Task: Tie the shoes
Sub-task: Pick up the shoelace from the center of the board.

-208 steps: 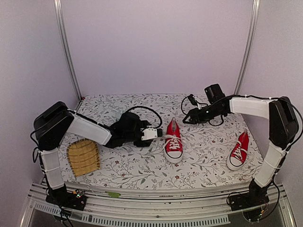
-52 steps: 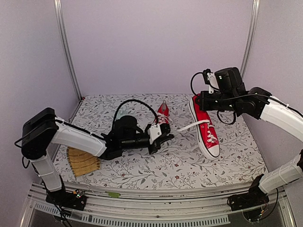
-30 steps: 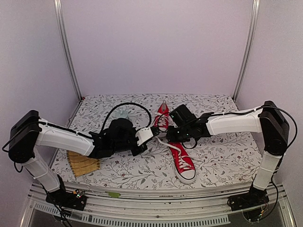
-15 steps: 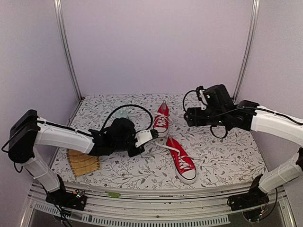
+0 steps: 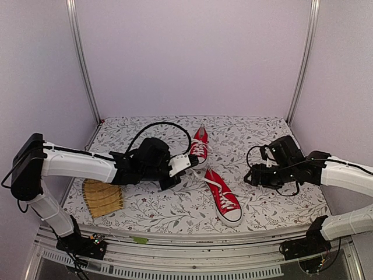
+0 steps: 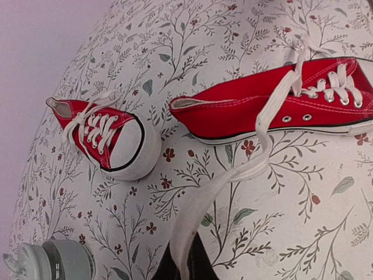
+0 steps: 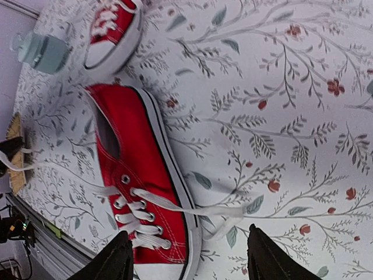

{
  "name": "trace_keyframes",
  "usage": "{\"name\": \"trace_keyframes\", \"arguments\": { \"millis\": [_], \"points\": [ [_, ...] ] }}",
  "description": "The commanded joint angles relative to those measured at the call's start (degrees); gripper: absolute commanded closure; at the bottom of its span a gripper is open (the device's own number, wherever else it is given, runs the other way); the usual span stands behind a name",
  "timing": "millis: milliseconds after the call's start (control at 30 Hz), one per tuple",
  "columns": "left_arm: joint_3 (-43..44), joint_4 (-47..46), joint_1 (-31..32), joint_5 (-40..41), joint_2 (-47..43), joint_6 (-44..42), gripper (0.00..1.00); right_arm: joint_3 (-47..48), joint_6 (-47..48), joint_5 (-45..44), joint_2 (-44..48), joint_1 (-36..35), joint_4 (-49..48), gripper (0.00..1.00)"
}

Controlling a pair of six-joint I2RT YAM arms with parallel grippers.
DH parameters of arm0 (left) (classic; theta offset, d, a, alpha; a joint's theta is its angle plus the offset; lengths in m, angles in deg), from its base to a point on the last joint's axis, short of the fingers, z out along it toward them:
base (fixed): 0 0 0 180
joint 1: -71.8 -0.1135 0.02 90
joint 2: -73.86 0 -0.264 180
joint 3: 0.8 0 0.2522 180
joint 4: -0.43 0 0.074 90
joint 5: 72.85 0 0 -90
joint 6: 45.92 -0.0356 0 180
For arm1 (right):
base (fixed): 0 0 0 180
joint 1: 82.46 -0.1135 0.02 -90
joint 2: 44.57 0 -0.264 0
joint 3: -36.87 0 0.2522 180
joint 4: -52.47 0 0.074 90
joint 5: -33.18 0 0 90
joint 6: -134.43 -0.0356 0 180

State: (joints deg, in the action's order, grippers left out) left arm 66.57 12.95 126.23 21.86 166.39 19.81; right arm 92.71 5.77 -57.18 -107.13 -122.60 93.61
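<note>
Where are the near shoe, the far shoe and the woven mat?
Near shoe (image 5: 222, 198), top view, on its laced upper.
Far shoe (image 5: 200, 149), top view, on its laces.
Woven mat (image 5: 102, 197), top view, on its middle slats.

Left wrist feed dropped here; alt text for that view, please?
A white lace runs from a red canvas sneaker, seen side-on at right, down to the shut left gripper at the bottom edge. A second red canvas sneaker with a white toe cap points at the camera at left, on floral cloth; a pale green container sits bottom left.
</note>
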Motion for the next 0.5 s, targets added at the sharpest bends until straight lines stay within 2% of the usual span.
{"name": "trace_keyframes", "arguments": {
  "millis": [0, 67, 133, 233, 400, 467],
  "points": [
    [0.24, 1.38, -0.45, -1.99, 0.05, 1.69, 1.0, -0.61, -9.32, 4.95, -4.94, -0.44, 4.51, 0.35],
    [0.08, 1.8, -0.09, -1.5, -0.55, 1.45, 1.0, -2.2, -11.36, 6.48, -5.81, -0.48, 2.34, 0.4],
    [-0.33, 1.57, 0.1, -1.35, -1.06, 1.29, 1.0, -4.08, -12.23, 8.26, -7.21, -0.6, 0.27, 0.52],
    [-0.52, 1.82, 0.51, -0.72, -0.85, 0.84, 1.0, -3.99, -12.48, 8.83, -11.55, -1.39, -0.31, 0.58],
    [0.05, 2.68, 1.02, -0.04, -0.32, 0.54, 1.0, -1.03, -10.39, 8.3, -20.43, -3.39, 1.93, 0.58],
    [-0.03, 2.67, 1.11, -0.15, -0.57, 0.4, 1.0, -0.68, -9.71, 7.95, -22.91, -3.4, 1.95, 0.52]
  ]
}}
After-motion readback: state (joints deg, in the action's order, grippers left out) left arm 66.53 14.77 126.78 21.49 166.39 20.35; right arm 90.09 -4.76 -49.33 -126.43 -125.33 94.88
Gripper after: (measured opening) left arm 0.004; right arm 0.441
